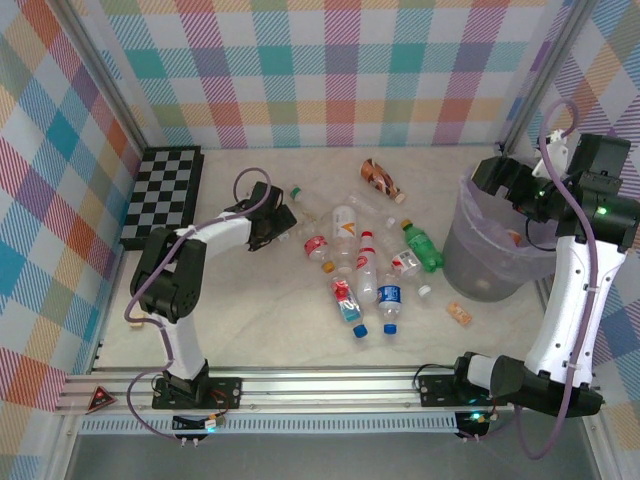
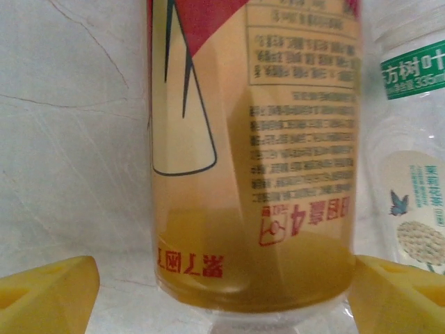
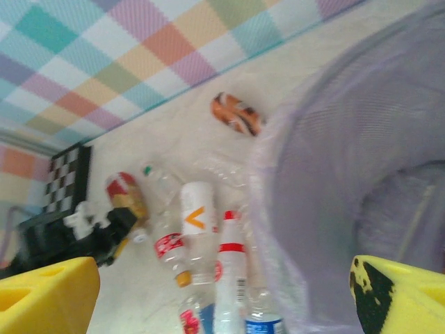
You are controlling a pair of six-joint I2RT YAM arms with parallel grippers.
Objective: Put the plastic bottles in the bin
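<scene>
A bottle with a yellow and red label [image 2: 257,139] lies between the fingers of my left gripper [image 2: 222,296], which is open: the right finger touches it and the left finger stands a little apart. That gripper [image 1: 272,225] is low at the left end of the pile. Several plastic bottles lie mid-table, among them a white one with an orange mark [image 1: 345,222], a green one [image 1: 422,245], a blue-labelled one [image 1: 389,300] and a brown-red wrapped one [image 1: 382,178]. My right gripper [image 1: 495,182] hangs open and empty over the rim of the bin [image 1: 490,255], a grey bucket lined in pale purple [image 3: 334,174].
A clear bottle with a green band [image 2: 410,174] lies just right of the one between my left fingers. A black-and-white chessboard [image 1: 165,195] lies at the far left. A small tan piece [image 1: 459,313] sits near the bin's base. Plaid walls close in three sides.
</scene>
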